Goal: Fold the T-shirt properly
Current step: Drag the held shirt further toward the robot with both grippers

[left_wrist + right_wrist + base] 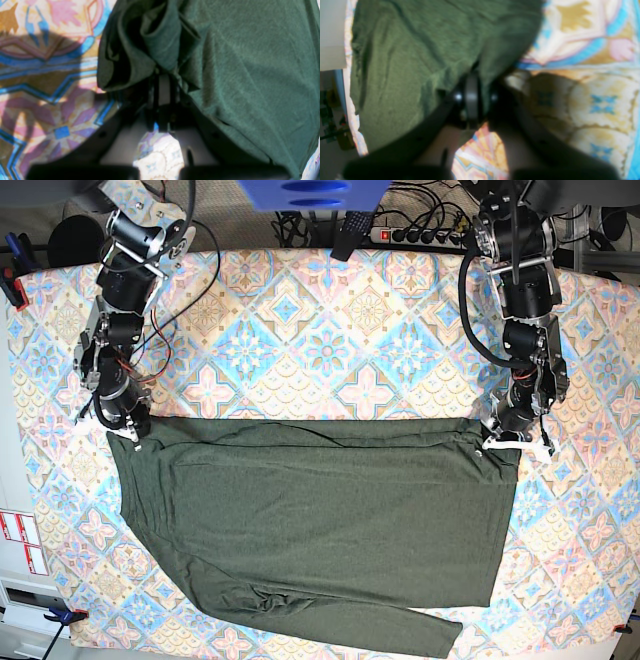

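Note:
The dark olive-green T-shirt [320,520] lies spread flat on the patterned table cover, with one long sleeve [350,625] running along its near edge. My left gripper [497,436] is down at the shirt's far right corner. In the left wrist view my left gripper [162,77] is shut on a bunched fold of the T-shirt [250,62]. My right gripper [128,430] is at the far left corner. Up close, my right gripper [472,80] has its jaws together on the edge of the T-shirt [407,50].
A colourful tiled-pattern cloth [330,340] covers the table. A power strip and cables [420,235] lie along the back edge. A clamp [60,612] holds the cloth at the near left corner. The table's left edge [347,75] is close beside the shirt.

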Robot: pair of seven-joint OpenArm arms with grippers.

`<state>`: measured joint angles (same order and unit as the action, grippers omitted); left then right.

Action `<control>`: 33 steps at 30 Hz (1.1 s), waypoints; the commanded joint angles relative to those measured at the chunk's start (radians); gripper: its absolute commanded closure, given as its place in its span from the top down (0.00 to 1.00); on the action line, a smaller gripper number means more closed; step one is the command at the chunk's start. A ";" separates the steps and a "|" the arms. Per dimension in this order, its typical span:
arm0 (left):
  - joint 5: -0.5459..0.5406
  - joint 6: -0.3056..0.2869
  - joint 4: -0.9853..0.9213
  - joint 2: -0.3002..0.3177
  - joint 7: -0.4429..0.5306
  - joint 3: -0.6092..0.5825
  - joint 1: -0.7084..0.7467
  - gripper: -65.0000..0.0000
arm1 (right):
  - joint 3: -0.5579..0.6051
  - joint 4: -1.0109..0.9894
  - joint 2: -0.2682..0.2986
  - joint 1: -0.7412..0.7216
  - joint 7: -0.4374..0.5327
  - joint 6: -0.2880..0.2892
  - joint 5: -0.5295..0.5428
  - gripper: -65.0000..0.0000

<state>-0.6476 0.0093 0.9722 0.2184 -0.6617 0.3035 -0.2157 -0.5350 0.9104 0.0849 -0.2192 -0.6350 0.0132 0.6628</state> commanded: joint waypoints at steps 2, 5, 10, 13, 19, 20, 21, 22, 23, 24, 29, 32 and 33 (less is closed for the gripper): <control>-0.005 -0.007 0.015 0.013 0.007 0.001 -0.006 0.00 | 0.003 0.025 0.000 -0.004 -0.033 -0.017 -0.015 0.00; -0.007 -0.007 0.015 0.037 0.006 0.001 -0.001 0.00 | 0.003 0.083 0.000 -0.004 -0.070 -0.017 -0.015 0.00; -0.008 -0.007 0.086 0.051 0.006 0.001 0.052 0.00 | -0.003 0.198 0.000 0.062 -0.125 -0.015 -0.013 0.00; -0.007 -0.007 0.210 0.063 0.004 0.001 0.131 0.00 | -0.001 0.258 0.000 0.102 -0.125 -0.015 -0.013 0.00; -0.007 -0.007 0.348 0.068 -0.076 0.009 0.210 0.00 | -0.001 0.287 0.000 0.169 -0.127 -0.015 -0.013 0.00; -0.008 -0.007 0.376 0.080 -0.080 0.009 0.232 0.00 | -0.001 0.287 0.000 0.183 -0.127 -0.015 -0.013 0.00; -0.008 -0.007 0.402 0.086 -0.082 0.009 0.252 0.00 | -0.001 0.289 0.000 0.197 -0.127 -0.015 -0.011 0.00; -0.008 -0.007 0.425 0.089 -0.083 0.009 0.270 0.00 | -0.003 0.293 0.000 0.212 -0.127 -0.015 -0.007 0.00; -0.008 -0.007 0.446 0.091 -0.083 0.009 0.292 0.00 | -0.003 0.301 0.000 0.226 -0.127 -0.015 0.005 0.00; -0.008 -0.007 0.468 0.092 -0.083 0.009 0.315 0.00 | -0.003 0.312 0.000 0.244 -0.127 -0.015 0.022 0.00; -0.008 -0.007 0.551 0.109 -0.085 0.009 0.404 0.00 | -0.003 0.355 0.005 0.330 -0.127 -0.015 0.091 0.00; -0.008 -0.007 0.591 0.112 -0.085 0.010 0.459 0.00 | -0.003 0.395 0.005 0.376 -0.127 -0.015 0.093 0.00; -0.008 -0.007 0.604 0.112 -0.085 0.010 0.477 0.00 | -0.003 0.404 0.005 0.390 -0.127 -0.015 0.093 0.00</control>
<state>-0.6552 0.0036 1.5578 0.3164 -0.7586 0.3084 0.2619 -0.5346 1.3037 0.0772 0.1665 -0.7616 0.0082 0.7700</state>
